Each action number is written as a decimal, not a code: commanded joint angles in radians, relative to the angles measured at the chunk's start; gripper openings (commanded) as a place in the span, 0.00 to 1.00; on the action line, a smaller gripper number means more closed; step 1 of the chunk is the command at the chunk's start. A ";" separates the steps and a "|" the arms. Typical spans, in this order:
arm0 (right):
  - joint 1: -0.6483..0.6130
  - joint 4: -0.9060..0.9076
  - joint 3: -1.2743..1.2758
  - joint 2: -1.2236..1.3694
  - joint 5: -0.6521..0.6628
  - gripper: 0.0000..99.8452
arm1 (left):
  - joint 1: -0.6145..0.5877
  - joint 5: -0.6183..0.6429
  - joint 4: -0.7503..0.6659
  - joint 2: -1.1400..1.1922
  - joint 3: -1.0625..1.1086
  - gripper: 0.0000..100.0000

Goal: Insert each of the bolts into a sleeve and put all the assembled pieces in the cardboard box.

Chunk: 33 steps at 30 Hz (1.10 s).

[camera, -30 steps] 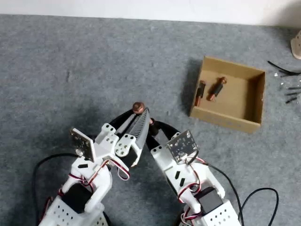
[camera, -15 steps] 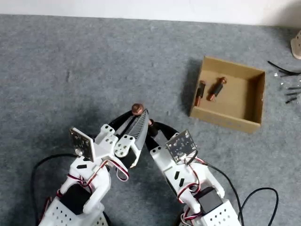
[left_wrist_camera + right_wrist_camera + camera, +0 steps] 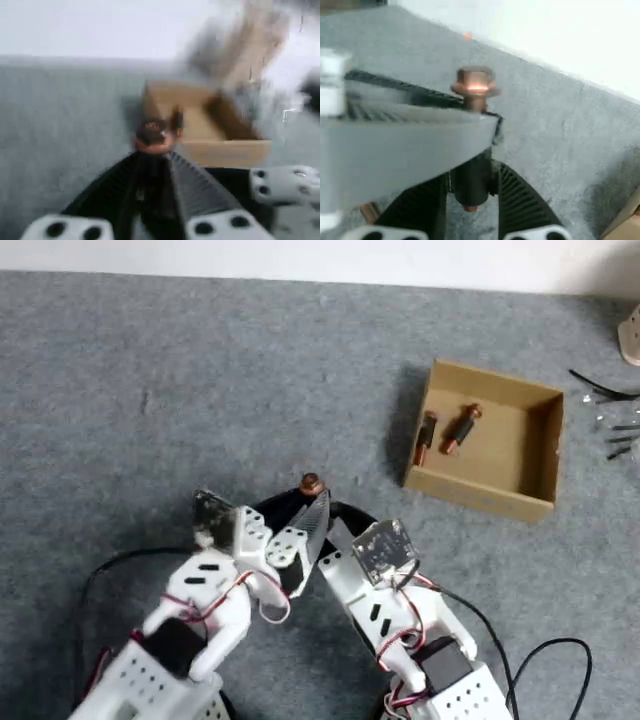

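Note:
My left gripper (image 3: 312, 502) is shut on a bolt whose copper head (image 3: 310, 483) sticks out past its fingertips. In the left wrist view the bolt head (image 3: 151, 134) sits just beyond my left gripper (image 3: 154, 156). My right gripper (image 3: 471, 175) is shut on a black sleeve (image 3: 470, 184), and the bolt (image 3: 475, 82) runs down through it, its tip showing below. The left gripper's finger (image 3: 410, 145) crosses in front. Both grippers meet at mid-table, left of the cardboard box (image 3: 480, 498), which holds two assembled pieces (image 3: 426, 438) (image 3: 461, 428).
Grey carpet covers the table. Loose black wires and small metal parts (image 3: 610, 425) lie at the right edge beyond the box. A beige object (image 3: 630, 335) sits at the far right corner. The box (image 3: 225, 150) stands ahead of the left gripper.
My left arm has swung rightward, and the bolt head has shifted a little right and nearer. The right arm has barely moved.

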 commanded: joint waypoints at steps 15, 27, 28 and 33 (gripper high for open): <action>-0.001 -0.005 0.125 -0.015 0.009 0.00 | -0.019 -0.118 -0.058 0.165 -0.065 0.05; 0.048 -0.005 0.125 -0.015 0.005 0.00 | -0.093 -0.127 -0.058 0.096 -0.045 0.27; 0.048 -0.005 0.125 -0.015 0.005 0.00 | -0.125 -0.127 -0.058 0.071 -0.045 0.27; 0.050 -0.005 0.125 -0.013 0.005 0.00 | -0.245 -0.127 0.015 -0.179 -0.044 0.27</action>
